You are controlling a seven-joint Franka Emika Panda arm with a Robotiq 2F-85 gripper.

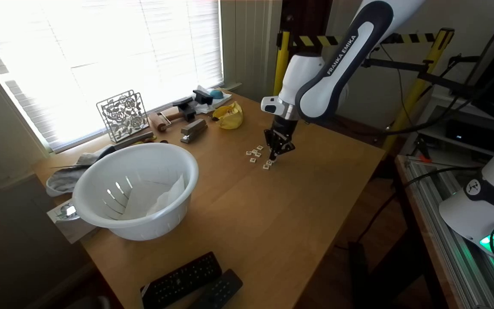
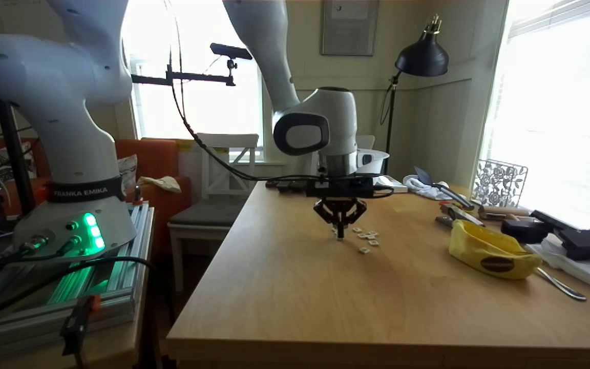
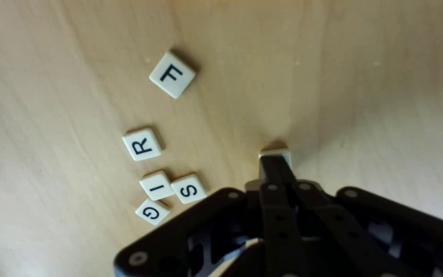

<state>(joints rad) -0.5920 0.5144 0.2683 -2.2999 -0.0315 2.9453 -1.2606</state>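
My gripper (image 3: 277,163) points straight down with its two fingertips pressed together. The tips are right over a white letter tile (image 3: 287,155) and cover most of its face; its letter is hidden. They appear to touch its top, not its sides. The gripper also shows low over the wooden table in both exterior views (image 1: 272,157) (image 2: 340,233). In the wrist view, tiles lie face up to the left: an F (image 3: 172,75), an R (image 3: 142,144), an I (image 3: 157,185), an S (image 3: 189,189) and a G (image 3: 152,211). The I touches or nearly touches S and G.
A white slotted bowl (image 1: 150,231) holding paper stands on the table, with black remotes (image 1: 182,279) nearby. A yellow pouch (image 1: 235,119), a stapler (image 1: 194,130) and a metal rack (image 1: 122,116) are along the window side. The yellow pouch also shows in an exterior view (image 2: 479,251).
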